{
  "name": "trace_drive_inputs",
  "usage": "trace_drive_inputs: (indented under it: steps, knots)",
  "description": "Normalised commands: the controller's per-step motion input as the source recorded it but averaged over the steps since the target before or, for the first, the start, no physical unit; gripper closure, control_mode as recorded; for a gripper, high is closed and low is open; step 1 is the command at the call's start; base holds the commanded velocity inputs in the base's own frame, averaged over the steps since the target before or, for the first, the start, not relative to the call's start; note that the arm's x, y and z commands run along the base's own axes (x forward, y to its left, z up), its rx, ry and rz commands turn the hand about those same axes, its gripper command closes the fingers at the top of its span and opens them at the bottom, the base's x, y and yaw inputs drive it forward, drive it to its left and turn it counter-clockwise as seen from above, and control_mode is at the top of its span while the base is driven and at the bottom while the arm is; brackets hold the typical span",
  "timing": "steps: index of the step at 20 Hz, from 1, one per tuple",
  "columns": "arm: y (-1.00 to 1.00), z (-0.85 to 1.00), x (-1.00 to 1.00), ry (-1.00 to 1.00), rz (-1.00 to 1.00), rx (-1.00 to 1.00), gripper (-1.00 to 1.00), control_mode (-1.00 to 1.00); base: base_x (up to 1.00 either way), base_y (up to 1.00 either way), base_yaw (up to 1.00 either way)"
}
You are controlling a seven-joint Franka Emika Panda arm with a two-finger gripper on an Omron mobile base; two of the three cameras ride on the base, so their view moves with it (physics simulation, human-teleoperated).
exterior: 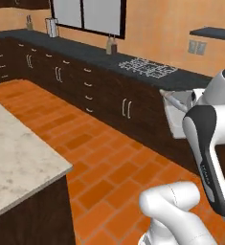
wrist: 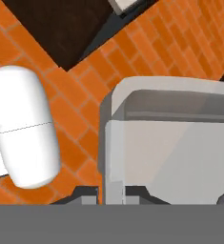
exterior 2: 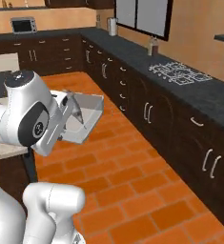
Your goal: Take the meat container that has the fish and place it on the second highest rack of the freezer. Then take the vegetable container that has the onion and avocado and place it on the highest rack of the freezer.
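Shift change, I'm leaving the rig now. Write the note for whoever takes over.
Gripper: fingers shut on the wall of the clear container, carried above the brick floor.
The fish appears to lie in the container, thin and grey.
Dark counter with cooktop runs alongside.
Done: meat container picked up.
Left: set it on the freezer's second highest rack, then the onion and avocado container on the highest.

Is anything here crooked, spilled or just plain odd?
One thing stands out: the gripper is shut on the wall of a pale, clear container, which hangs tilted in mid-air above the brick floor with a thin grey fish inside. Nothing has spilled, and the dark counter looks orderly.
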Motion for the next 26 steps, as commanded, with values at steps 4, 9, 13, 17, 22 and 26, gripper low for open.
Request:
trace_drive_inputs:
  steps: [4,9,13,17,22,26]
  knots:
    - [0.00,0.00,0.00,0.00,0.00,0.00,1.00,1.00,0.00,0.20,0.91]
    - [0.00,0.00,0.00,0.00,0.00,0.00,1.00,1.00,0.00,0.18,0.92]
    - [0.00,0.00,0.00,0.00,0.00,0.00,1.00,1.00,0.00,0.18,0.92]
    - [0.00,0.00,0.00,0.00,0.00,0.00,1.00,1.00,0.00,0.18,0.93]
    - [0.00,0.00,0.00,0.00,0.00,0.00,1.00,1.00,0.00,0.18,0.92]
    - [0.00,0.00,0.00,0.00,0.00,0.00,1.00,1.00,0.00,0.19,0.92]
